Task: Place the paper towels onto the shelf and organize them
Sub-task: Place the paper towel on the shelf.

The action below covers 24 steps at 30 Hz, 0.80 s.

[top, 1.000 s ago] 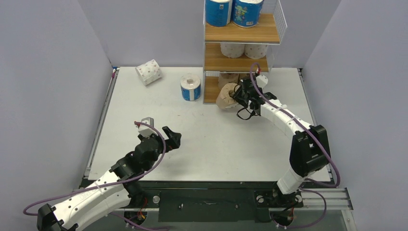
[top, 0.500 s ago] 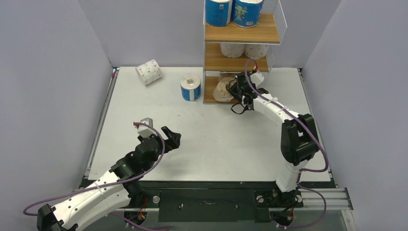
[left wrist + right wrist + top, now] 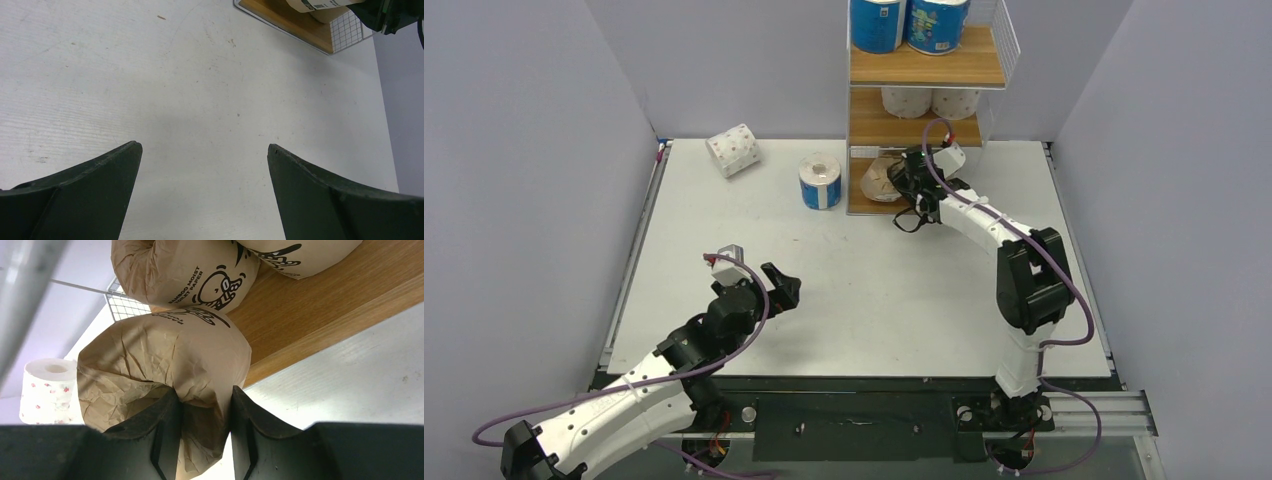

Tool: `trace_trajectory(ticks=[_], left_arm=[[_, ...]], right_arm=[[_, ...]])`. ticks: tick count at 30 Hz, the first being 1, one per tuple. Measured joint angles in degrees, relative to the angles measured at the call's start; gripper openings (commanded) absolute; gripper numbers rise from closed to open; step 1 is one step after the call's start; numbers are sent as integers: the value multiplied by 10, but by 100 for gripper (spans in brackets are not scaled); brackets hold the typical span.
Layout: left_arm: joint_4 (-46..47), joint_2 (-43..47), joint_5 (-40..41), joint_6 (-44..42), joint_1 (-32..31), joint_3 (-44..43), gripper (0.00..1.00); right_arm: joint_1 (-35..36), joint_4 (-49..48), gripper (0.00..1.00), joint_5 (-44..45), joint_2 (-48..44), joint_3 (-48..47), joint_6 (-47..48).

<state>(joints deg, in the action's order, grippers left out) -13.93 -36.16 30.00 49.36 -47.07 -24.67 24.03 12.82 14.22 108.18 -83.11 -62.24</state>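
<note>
Now, right tool (image 3: pixel 204 401) pinching kraft roll (image 3: pixel 165 355), neighbour rolls (image 3: pixel 190 275) behind on shelf (image 3: pixel 310 315), left tool (image 3: pixel 205 150) spread.

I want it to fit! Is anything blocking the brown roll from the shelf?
Nothing visible. The brown kraft roll in the right gripper faces the wooden bottom board, bare in front; two more rolls sit behind.

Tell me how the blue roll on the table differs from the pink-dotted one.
Wrap: the blue roll is blue; the dotted roll is white with pink dots. Pose: the blue roll stands on end, core up; the dotted roll lies on its side. Place: the blue roll is beside the shelf, the dotted roll farther left. Both rest on the table.
</note>
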Motion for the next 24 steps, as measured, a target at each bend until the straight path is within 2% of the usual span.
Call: trace_trajectory(ticks=[24], left_arm=[[0,4,-7,22,0,9,96]], right_arm=[[5,-30,34,7,-17,83,-11]])
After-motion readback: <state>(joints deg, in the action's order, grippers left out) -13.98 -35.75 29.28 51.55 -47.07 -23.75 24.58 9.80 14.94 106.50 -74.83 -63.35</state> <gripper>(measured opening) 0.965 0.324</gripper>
